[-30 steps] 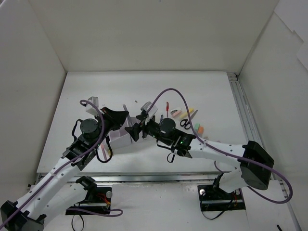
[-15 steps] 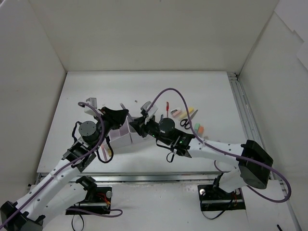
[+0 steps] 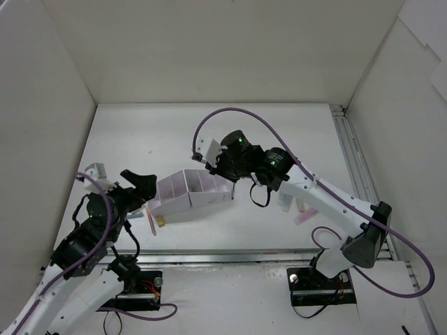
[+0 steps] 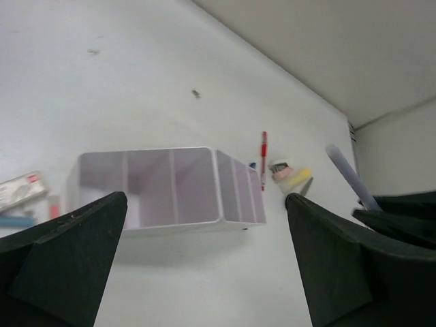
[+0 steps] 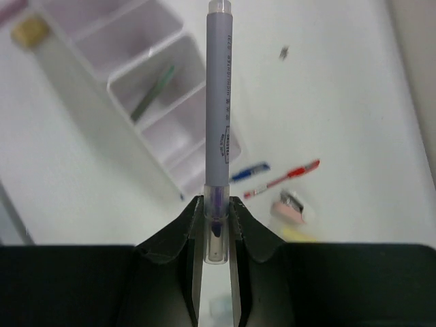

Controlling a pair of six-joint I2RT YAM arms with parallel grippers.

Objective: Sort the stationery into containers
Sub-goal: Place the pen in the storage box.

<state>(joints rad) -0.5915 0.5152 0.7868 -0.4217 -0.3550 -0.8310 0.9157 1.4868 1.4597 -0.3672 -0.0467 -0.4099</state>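
left pincer (image 4: 204, 201): is hanging spread wide over the white table (image 4: 136, 82), gripping nothing; its two black fingers (image 4: 68, 259) are filling the lower corners of its own view.
right pincer (image 5: 216, 208): is clamping the grey pen (image 5: 219, 102) by its writing end, one finger pressing on each side of the barrel.
grey pen: is pointing straight out ahead of the right pincer's fingertips, far end outermost, riding clear of the table. From the left pincer it is showing ahead and far to the right, just over the right finger.
organizer (image 4: 146, 184): is sitting on the table straight ahead of the left pincer, open side up. From the right pincer it is lying below, ahead and left of the held pen.
green pen (image 5: 153, 92): is lying slanted in one of the organizer's middle compartments, left of the right pincer's line.
red pen (image 4: 263, 160) and blue pen (image 5: 246, 172): are lying on the table just past the organizer's right-hand end, ahead and right of the left pincer; they are close together, contact unclear.
small pink piece (image 4: 279, 170) and yellow marker (image 4: 298, 178): are lying just beside the red pen, further right, and are too blurred for detail.
white eraser (image 4: 20, 191): is lying ahead and left of the left pincer, off the organizer's left end and apart from it.
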